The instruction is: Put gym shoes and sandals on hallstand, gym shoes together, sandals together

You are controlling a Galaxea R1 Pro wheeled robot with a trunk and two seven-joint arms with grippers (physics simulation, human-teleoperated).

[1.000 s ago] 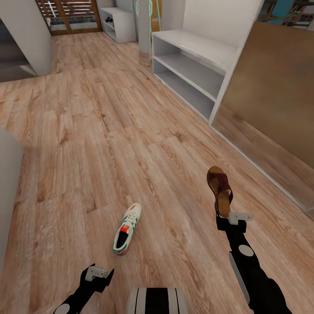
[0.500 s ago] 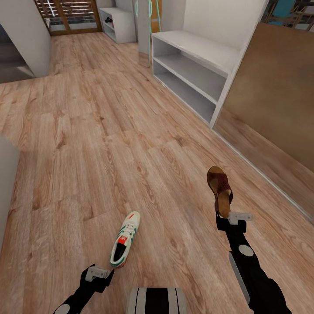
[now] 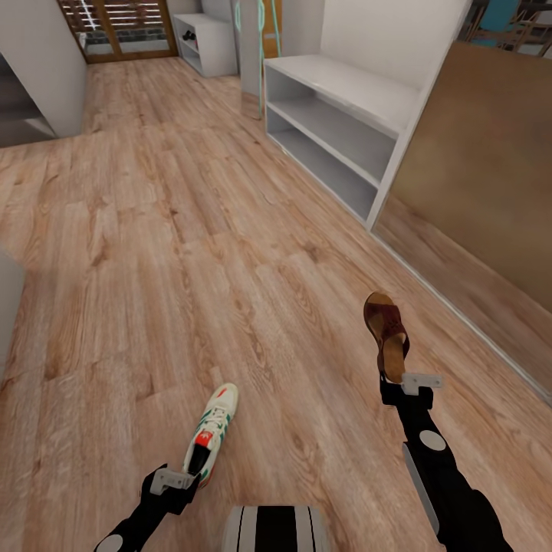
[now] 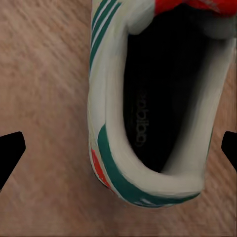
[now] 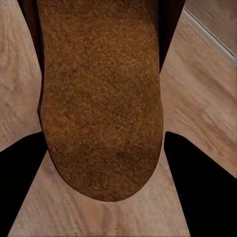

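Observation:
One gym shoe (image 3: pixel 208 431), white with green stripes and a red patch, lies on the corridor floor (image 3: pixel 192 253). Its heel is right in front of my left gripper (image 3: pixel 175 481). In the left wrist view the gym shoe's heel (image 4: pixel 148 148) sits between the spread fingertips (image 4: pixel 11 150) of my open left gripper (image 4: pixel 118 150). My right gripper (image 3: pixel 400 381) is shut on the heel end of a brown sandal (image 3: pixel 386 331) and holds it above the floor. Up close the sandal's tan insole (image 5: pixel 101 98) fills the gap in my right gripper (image 5: pixel 104 136). The hallstand (image 3: pixel 337 115) stands far right.
A brown wall panel (image 3: pixel 491 153) runs along the right past the hallstand. A small white shelf unit (image 3: pixel 207 38) and a slatted door (image 3: pixel 123 27) close the corridor's far end. A grey wall (image 3: pixel 42 61) juts in at the left. Open floor lies between me and the hallstand.
The whole view has shifted as the robot moved. The gym shoe now lies closer to my left gripper, with its heel right at it. The right gripper still holds the sandal the same way.

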